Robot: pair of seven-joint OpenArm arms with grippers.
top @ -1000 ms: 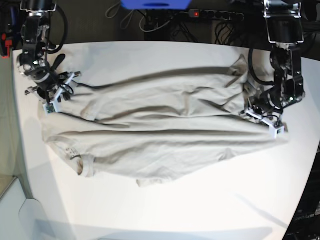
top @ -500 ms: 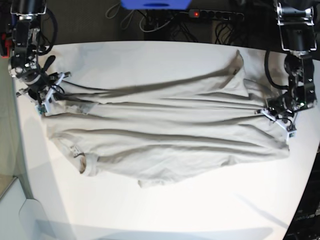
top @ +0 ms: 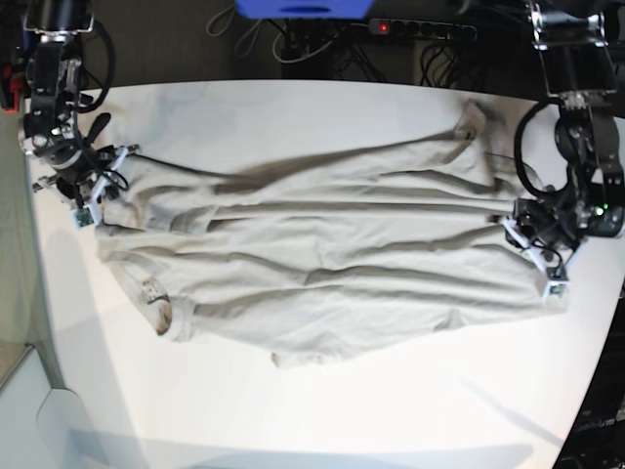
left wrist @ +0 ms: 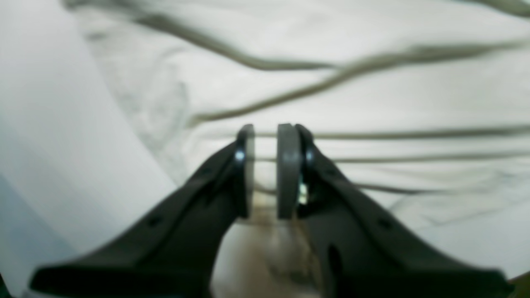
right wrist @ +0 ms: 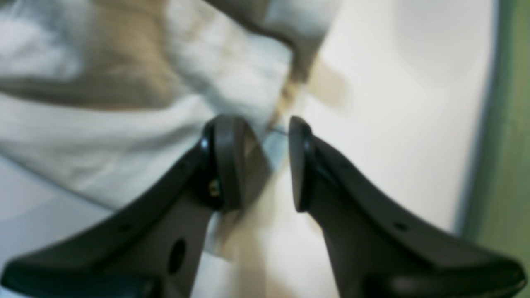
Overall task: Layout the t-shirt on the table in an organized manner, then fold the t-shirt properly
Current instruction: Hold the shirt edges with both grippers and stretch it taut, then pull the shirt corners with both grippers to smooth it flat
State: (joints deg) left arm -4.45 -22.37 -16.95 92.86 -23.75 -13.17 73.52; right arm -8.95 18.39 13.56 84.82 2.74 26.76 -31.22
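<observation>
The beige t-shirt [top: 322,264] lies sideways across the white table [top: 322,410], stretched in long folds, with its neck opening [top: 156,313] at the left front. My left gripper [top: 547,274] is at the shirt's right end. In the left wrist view this gripper [left wrist: 265,128] is nearly shut and empty above the shirt's fabric [left wrist: 372,103]. My right gripper [top: 86,200] is at the shirt's left end. In the right wrist view its jaws [right wrist: 261,124] stand a finger-width apart, with the blurred shirt edge [right wrist: 103,124] at the left fingertip [right wrist: 225,136].
A power strip [top: 420,27], cables and a blue object [top: 303,8] lie beyond the table's far edge. The table's left edge runs close to my right gripper, with green floor [right wrist: 513,145] past it. Bare table [left wrist: 41,124] shows beside the left gripper.
The shirt has been drawn out longer and flatter. My left gripper moved toward the front, pulling the right end with it. My right gripper moved outward and slightly back.
</observation>
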